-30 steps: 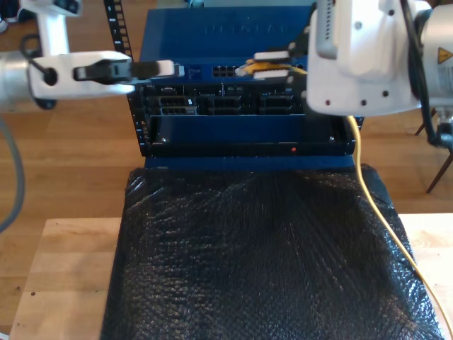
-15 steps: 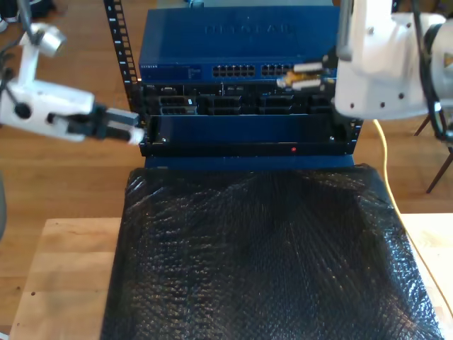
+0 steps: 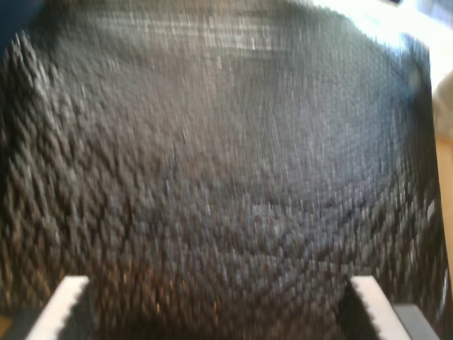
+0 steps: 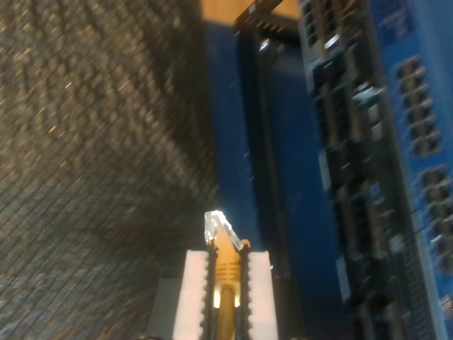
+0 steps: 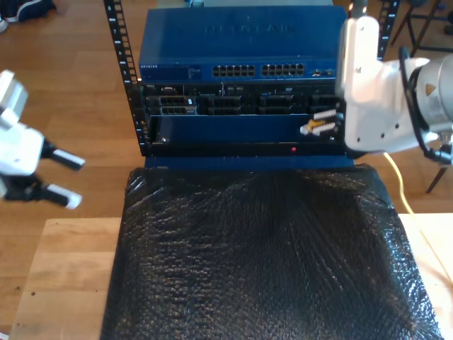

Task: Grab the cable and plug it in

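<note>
**A:** Between the white fingers (image 4: 190, 290) of my second gripper (image 5: 317, 124), what is that?

**B:** The cable (image 4: 225, 283), pale yellow, clamped there with its clear plug (image 4: 216, 225) poking just past the fingertips. In the exterior view the gripper holds it just in front of the blue rack's (image 5: 233, 134) lower front panel, below the switch's (image 5: 233, 49) row of ports. The rest of the cable trails down behind the arm, beside the black mat (image 5: 262, 255) at the exterior view's right.

**A:** And my first gripper (image 5: 60, 177)?

**B:** Released, fingers spread wide, nothing between them. It hangs over the wooden floor (image 5: 78, 134) at the exterior view's left, well apart from the rack. Its wrist view looks across the mat, blurred, with both fingertips (image 3: 67, 304) far apart.
</note>
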